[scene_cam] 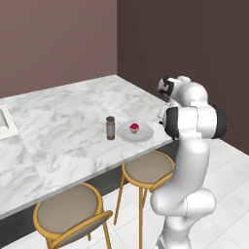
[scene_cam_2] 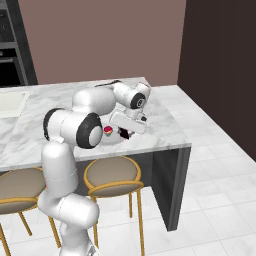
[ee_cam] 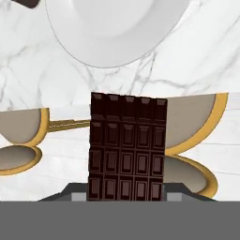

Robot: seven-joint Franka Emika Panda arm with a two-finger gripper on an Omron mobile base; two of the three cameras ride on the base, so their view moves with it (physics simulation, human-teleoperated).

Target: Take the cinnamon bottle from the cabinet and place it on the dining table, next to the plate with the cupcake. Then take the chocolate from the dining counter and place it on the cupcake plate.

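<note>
Gripper (scene_cam_2: 125,134) clamping chocolate (ee_cam: 127,147) above dining table (scene_cam: 73,121) edge, just beside plate (ee_cam: 112,33)

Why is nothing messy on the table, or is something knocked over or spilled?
Nothing stands out. The cinnamon bottle stands upright on the dining table, right beside the plate, and the cupcake sits upright on it. The chocolate is whole, held in the gripper near the plate. Nothing looks spilled.
</note>
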